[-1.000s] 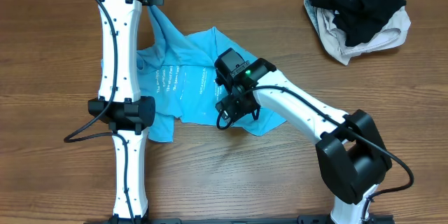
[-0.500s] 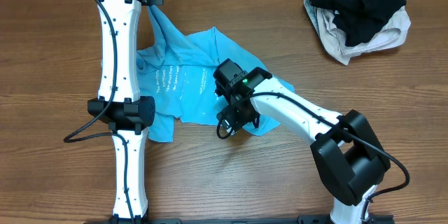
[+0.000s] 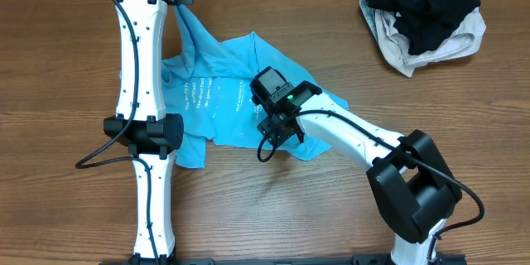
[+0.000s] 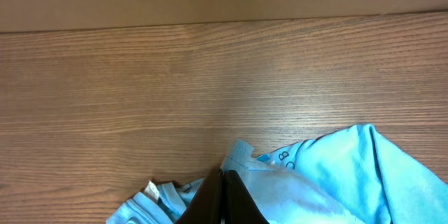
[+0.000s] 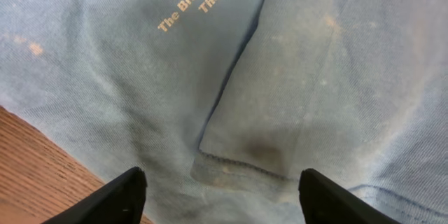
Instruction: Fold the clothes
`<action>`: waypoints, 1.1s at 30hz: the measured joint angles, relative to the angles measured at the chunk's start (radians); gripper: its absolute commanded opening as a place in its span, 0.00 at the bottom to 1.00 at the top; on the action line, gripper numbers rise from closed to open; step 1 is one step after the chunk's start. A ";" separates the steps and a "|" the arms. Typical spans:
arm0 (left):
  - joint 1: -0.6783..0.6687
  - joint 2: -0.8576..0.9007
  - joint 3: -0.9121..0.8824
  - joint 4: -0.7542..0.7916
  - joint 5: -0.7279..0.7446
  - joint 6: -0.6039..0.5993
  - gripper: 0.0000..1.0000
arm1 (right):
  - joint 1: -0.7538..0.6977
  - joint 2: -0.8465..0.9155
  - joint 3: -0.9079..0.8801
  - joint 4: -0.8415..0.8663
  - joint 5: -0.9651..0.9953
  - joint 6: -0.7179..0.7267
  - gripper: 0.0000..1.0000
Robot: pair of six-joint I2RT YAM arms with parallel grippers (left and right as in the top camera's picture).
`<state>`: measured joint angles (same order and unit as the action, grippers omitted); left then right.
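The bench point(image 3: 331, 215) carries a sky-blue T-shirt point(image 3: 224, 91), which lies rumpled left of centre, with one part drawn out toward the far left corner. The left end effector point(image 4: 224, 199) sits at that corner. Its fingers are pressed together with blue cloth bunched around their tips, so it appears to be pinching the shirt's edge.

The right end effector point(image 5: 224, 192) hangs low over the shirt's near right part with its fingers spread. A folded-over hem flap point(image 5: 245, 157) lies between them, and nothing is gripped.

I judge the step in hand to be catching that flap. To do it well, the fingers should come straight down and close on the top layer at the stitched edge, not on the cloth beneath. The left pinch should hold firm so the shirt can be pulled flat between the two.

The left arm point(image 3: 137, 58) lies across the shirt's left side and would block a fold toward that side. A pile of black and cream clothes point(image 3: 422, 16) sits in the far right corner, well apart from the shirt and no hindrance.
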<state>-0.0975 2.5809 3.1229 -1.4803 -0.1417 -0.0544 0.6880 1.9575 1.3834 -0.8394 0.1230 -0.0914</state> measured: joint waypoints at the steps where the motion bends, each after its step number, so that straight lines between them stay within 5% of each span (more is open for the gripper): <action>1: 0.000 0.000 0.000 0.000 0.000 0.000 0.04 | 0.000 0.000 0.000 0.006 0.001 -0.006 0.67; 11: 0.004 0.000 0.000 -0.002 0.000 0.000 0.04 | 0.000 0.047 0.000 0.069 0.013 -0.036 0.57; 23: 0.028 0.000 0.000 -0.009 0.000 0.000 0.04 | -0.009 0.080 0.000 0.087 0.046 -0.045 0.31; 29: 0.028 0.000 0.000 -0.009 0.000 0.000 0.04 | -0.040 0.081 0.000 0.085 0.050 -0.039 0.04; 33: 0.028 0.000 0.000 -0.009 0.000 0.000 0.04 | -0.061 0.081 0.005 0.064 0.049 -0.014 0.04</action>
<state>-0.0692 2.5809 3.1229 -1.4895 -0.1413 -0.0540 0.6270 2.0384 1.3888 -0.7750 0.1722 -0.1059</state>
